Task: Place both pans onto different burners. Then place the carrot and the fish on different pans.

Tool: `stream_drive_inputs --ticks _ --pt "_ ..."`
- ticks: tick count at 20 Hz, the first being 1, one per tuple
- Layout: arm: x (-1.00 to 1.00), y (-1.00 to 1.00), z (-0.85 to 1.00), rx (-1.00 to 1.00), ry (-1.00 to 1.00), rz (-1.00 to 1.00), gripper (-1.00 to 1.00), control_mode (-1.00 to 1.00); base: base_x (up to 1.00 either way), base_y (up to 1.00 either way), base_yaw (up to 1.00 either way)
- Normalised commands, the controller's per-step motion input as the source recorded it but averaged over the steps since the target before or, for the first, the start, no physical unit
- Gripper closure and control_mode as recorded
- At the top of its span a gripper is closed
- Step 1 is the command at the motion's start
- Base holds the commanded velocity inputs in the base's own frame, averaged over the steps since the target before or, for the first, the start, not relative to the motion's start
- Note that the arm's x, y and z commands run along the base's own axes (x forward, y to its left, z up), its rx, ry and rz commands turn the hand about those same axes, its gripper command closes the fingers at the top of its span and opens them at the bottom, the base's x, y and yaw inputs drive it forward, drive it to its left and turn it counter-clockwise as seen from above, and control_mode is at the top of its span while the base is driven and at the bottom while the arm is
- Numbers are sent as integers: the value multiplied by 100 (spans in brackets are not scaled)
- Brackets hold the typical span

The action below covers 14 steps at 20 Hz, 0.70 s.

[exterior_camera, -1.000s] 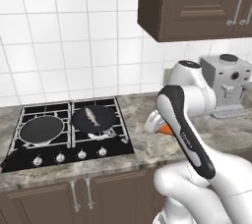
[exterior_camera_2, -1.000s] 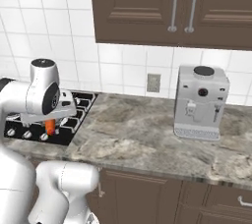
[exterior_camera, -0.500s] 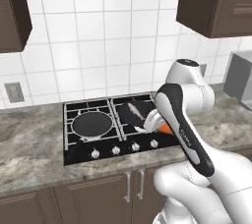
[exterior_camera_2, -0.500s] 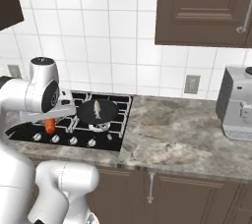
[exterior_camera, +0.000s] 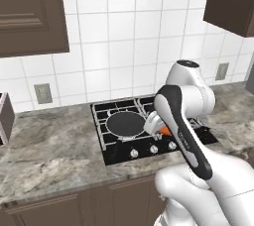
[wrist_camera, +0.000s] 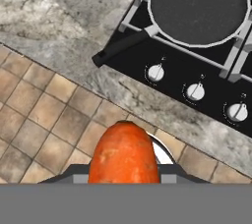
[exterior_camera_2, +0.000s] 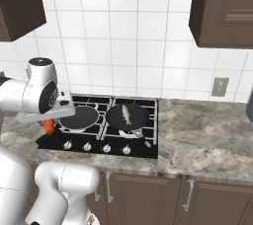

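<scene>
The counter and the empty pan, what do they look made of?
The counter looks like polished stone, perhaps granite: mottled grey and beige veins with a soft sheen. The empty pan looks like dark metal with a matte, faintly speckled cooking surface and a paler rim, possibly a non-stick coating; its handle is plain matte black.
</scene>
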Motion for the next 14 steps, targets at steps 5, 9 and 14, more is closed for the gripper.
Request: stream_drive_inputs --ticks 5,9,14 --pt "0 0 0 0 0 0 100 100 55 0 0" --pt "0 0 0 0 0 0 100 100 36 9 0" --pt "8 1 1 0 1 0 100 -100 23 16 0"
